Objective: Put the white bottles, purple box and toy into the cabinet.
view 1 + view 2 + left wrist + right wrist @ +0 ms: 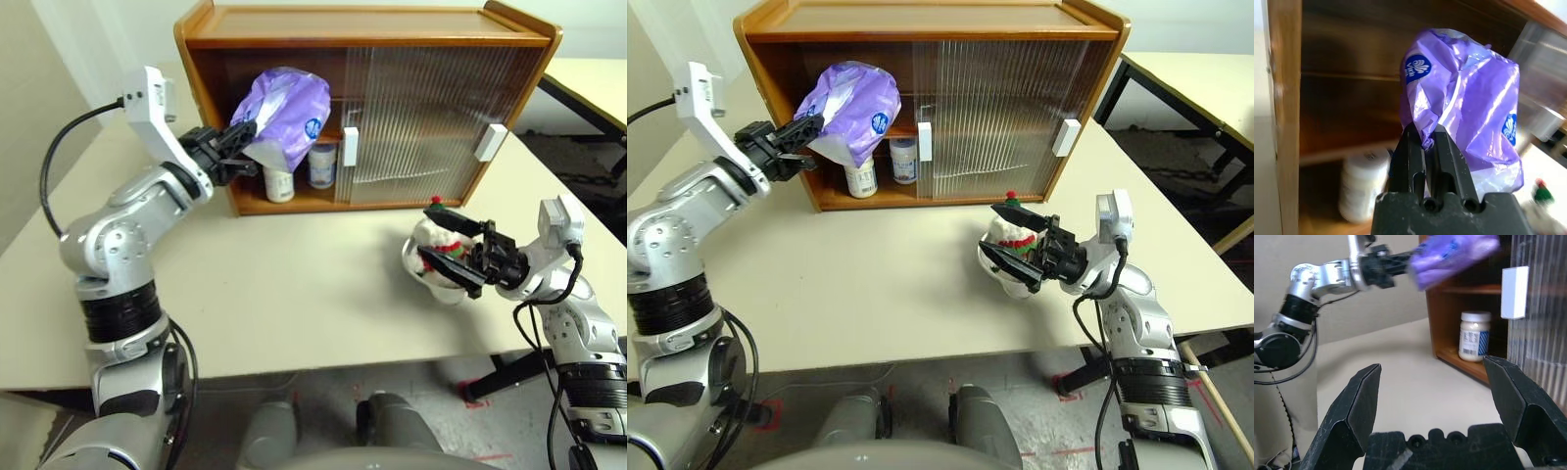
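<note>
beige table (294, 294), cabinet (372, 39) upper centre: both white bottles (279, 183) in; my left gripper (235, 147) pinches purple box (289, 113) at the opening; toy (436, 245) on the right, right gripper (456, 245) wide, empty.

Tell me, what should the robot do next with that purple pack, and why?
Probably push it forward onto the upper shelf. The left gripper is shut on the purple box, held up at the open side of the cabinet; two white bottles already stand on the bottom.

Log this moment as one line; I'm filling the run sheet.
left hand: shut on purple box, at cabinet opening | right hand: open, by toy | white bottles: inside cabinet
</note>
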{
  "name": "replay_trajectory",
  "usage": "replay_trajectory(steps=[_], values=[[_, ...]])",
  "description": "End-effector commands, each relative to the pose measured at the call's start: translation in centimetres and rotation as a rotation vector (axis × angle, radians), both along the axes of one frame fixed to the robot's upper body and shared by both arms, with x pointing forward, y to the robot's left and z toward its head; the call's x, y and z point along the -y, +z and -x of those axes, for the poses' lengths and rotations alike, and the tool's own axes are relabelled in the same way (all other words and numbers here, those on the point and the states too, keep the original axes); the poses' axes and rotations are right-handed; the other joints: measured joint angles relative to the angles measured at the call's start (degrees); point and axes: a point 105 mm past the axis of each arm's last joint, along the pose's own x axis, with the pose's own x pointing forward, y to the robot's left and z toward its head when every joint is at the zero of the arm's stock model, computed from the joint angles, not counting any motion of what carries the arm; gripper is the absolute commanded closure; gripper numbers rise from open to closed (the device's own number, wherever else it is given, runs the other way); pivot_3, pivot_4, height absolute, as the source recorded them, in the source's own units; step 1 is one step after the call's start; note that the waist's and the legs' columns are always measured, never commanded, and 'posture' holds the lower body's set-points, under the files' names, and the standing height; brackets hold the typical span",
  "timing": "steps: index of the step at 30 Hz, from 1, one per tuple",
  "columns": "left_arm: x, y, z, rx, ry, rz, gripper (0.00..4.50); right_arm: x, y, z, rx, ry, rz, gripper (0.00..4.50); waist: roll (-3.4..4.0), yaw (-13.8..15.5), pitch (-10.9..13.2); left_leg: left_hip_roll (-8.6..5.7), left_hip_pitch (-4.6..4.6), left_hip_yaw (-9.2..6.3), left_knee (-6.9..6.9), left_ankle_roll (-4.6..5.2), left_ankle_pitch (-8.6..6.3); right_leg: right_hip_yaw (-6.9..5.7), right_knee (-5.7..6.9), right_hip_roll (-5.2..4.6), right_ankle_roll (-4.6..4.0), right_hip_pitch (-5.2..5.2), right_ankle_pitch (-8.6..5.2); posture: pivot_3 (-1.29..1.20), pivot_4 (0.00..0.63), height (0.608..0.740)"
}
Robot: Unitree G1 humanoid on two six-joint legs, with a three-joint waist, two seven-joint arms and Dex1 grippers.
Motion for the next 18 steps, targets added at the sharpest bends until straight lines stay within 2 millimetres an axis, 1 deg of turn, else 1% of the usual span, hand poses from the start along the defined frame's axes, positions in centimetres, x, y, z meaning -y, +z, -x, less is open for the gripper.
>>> replay_trajectory(steps=[1, 3, 5, 8, 9, 10, 13, 17, 18], values=[[0.4, 0.8, -1.9, 0.041, 0.061, 0.013, 4.47, -0.2, -0.4, 0.2, -0.003, -0.008, -0.001, 0.0, 0.0, 0.0, 0.0, 0.0, -0.02, 0.0, 0.0, 0.0, 0.0, 0.0, -0.01, 0.0, 0.0, -0.02, 0.0, 0.11, 0.0, 0.74], [0.7, 1.0, -2.9, 0.057, 0.076, 0.03, 4.47, -0.3, -0.6, 0.4, -0.004, -0.01, -0.005, 0.0, 0.0, 0.0, 0.0, 0.01, -0.07, 0.0, 0.0, 0.0, 0.0, -0.02, -0.03, 0.02, -0.01, -0.05, -0.01, 0.1, 0.0, 0.74], [0.9, 1.0, -3.4, 0.061, 0.075, 0.026, 4.47, -0.4, -0.6, 0.4, -0.003, -0.013, -0.007, 0.0, 0.01, -0.2, 0.0, 0.0, -0.12, 0.0, -0.01, 0.0, -0.01, -0.01, -0.05, 0.02, -0.01, -0.09, -0.01, 0.1, 0.0, 0.74], [1.2, 1.0, -4.0, 0.069, 0.086, 0.026, 3.63, -0.3, -0.5, 0.4, 0.005, -0.021, -0.008, 0.0, 0.01, -0.7, 0.0, 0.0, -0.14, 0.02, -0.03, -0.01, -0.01, 0.03, -0.04, 0.02, 0.0, -0.12, -0.01, 0.08, 0.0, 0.74], [1.2, 1.0, -4.1, 0.072, 0.088, 0.03, 3.29, -0.3, -0.5, 0.4, 0.007, -0.023, -0.008, 0.0, 0.01, -0.7, 0.0, 0.01, -0.14, 0.02, -0.03, -0.01, -0.01, 0.02, -0.04, 0.02, 0.0, -0.12, -0.01, 0.08, 0.0, 0.74], [1.3, 1.1, -4.1, 0.074, 0.088, 0.032, 2.83, -0.3, -0.5, 0.4, 0.008, -0.025, -0.009, 0.0, 0.0, -0.7, 0.0, 0.01, -0.13, 0.02, -0.03, -0.01, -0.01, 0.02, -0.03, 0.02, 0.0, -0.12, -0.01, 0.08, 0.0, 0.74], [1.2, 1.1, -3.8, 0.08, 0.091, 0.037, 1.69, -0.3, -0.5, 0.4, 0.006, -0.023, -0.005, 0.0, 0.0, -0.7, 0.0, 0.01, -0.12, 0.02, -0.03, -0.01, -0.01, 0.01, -0.01, 0.03, 0.0, -0.13, -0.01, 0.09, 0.0, 0.74], [0.4, 1.3, -3.2, 0.1, 0.117, 0.034, 0.05, -0.4, -0.7, 0.5, 0.001, -0.017, -0.001, 0.0, 0.0, -0.6, 0.0, 0.01, -0.12, 0.01, -0.03, -0.01, -0.01, 0.01, -0.01, 0.02, 0.0, -0.12, -0.01, 0.11, 0.0, 0.74], [0.1, 1.4, -3.0, 0.106, 0.121, 0.027, 0.01, -0.4, -0.7, 0.4, 0.001, -0.015, 0.0, 0.0, 0.0, -0.7, 0.0, 0.01, -0.12, 0.01, -0.03, -0.01, -0.01, 0.02, -0.01, 0.02, 0.0, -0.12, -0.01, 0.11, 0.0, 0.74]])
